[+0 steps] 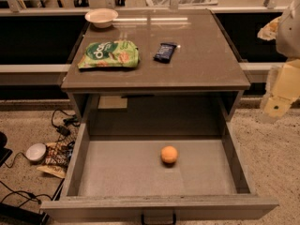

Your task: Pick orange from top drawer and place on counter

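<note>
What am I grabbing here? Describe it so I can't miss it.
Left of the gripper, at the picture's right edge, stands a grey cabinet with its top drawer pulled open below the counter. On the drawer floor, slightly right of centre, lies the orange. It is small, round and alone there; the green bag, dark bar and white bowl sit up on the counter.

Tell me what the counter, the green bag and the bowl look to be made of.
The counter: probably glossy laminate or polished stone; it mirrors light streaks. The green bag: thin plastic film, crinkled and shiny. The bowl: smooth and pale, ceramic or plastic, cannot tell which. The end effector hangs right of the counter, touching none.
</note>
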Robot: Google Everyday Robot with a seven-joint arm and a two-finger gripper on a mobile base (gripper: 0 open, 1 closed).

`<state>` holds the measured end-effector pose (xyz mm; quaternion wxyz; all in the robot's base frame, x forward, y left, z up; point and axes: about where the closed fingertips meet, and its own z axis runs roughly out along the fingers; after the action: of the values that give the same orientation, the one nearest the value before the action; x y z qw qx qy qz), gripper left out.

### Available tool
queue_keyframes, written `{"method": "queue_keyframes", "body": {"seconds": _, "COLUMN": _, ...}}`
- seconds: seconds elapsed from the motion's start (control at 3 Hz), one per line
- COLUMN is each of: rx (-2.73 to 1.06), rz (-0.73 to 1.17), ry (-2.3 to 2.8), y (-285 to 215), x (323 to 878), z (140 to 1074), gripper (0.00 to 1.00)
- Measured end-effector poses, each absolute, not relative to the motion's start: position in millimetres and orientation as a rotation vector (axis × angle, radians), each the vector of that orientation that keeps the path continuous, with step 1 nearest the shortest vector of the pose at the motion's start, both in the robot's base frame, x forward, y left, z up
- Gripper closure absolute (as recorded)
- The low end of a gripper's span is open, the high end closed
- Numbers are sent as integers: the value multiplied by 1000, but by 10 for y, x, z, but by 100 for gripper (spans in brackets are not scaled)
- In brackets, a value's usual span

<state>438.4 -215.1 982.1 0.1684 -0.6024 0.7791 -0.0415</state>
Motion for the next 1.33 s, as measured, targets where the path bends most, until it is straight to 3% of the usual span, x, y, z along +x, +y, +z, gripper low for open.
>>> {"method": "queue_keyframes", "body": {"seconds": 0.67, "rx": -1718, "rz": -98, "ry": 2194, "y": -2127, "x": 4429, "z": 9782, "gripper": 0}}
{"method": "queue_keyframes", "body": {"seconds": 1.33, "rx": -1654, "rz": 162, "ry": 2034, "y": -1957, "x": 4804, "z": 8983, "gripper": 0}}
